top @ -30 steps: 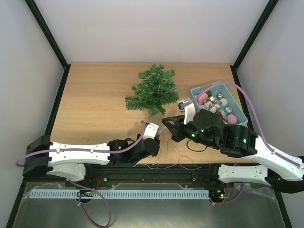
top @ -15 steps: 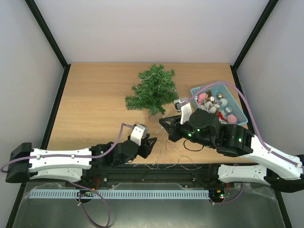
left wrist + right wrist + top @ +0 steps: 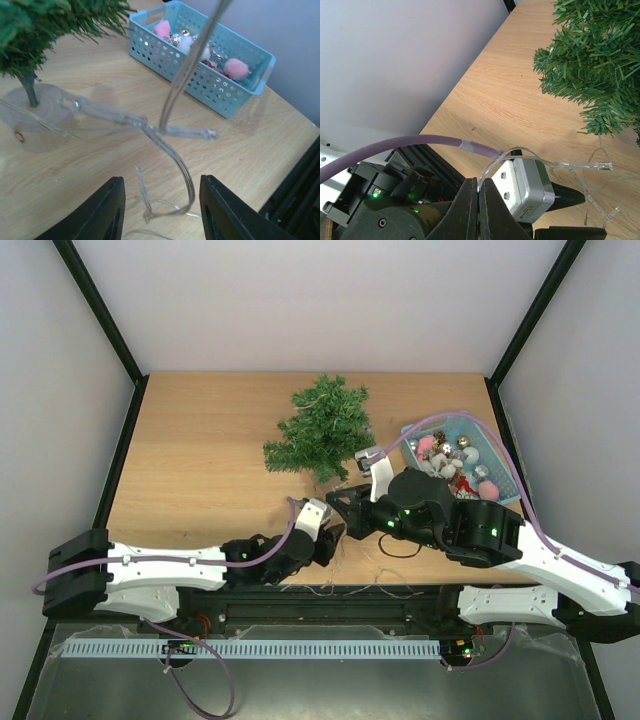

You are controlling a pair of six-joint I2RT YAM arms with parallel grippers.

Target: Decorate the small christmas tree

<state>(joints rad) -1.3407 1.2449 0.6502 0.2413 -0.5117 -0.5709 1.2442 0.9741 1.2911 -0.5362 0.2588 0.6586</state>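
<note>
The small christmas tree (image 3: 322, 430) stands at the back middle of the table; its trunk and round see-through base (image 3: 30, 122) show in the left wrist view. A clear light string (image 3: 176, 156) lies in loops on the wood in front of the base. My left gripper (image 3: 335, 533) (image 3: 161, 179) hovers low over those loops, open, with wire lying between its fingers but not gripped. My right gripper (image 3: 335, 500) (image 3: 479, 181) is just beyond it, shut on a strand of the light string (image 3: 580, 164), which rises from the table to its tips.
A light-blue basket (image 3: 460, 455) (image 3: 200, 60) of ornaments sits right of the tree. The left arm's silver wrist camera (image 3: 527, 187) is directly under my right gripper. Loose wire trails to the table's near edge. Bare wood lies left of the tree.
My left gripper went from shut to open, drew back left, then came forward again to the wire. The right arm crept left toward the tree's base, still pinching the string.
</note>
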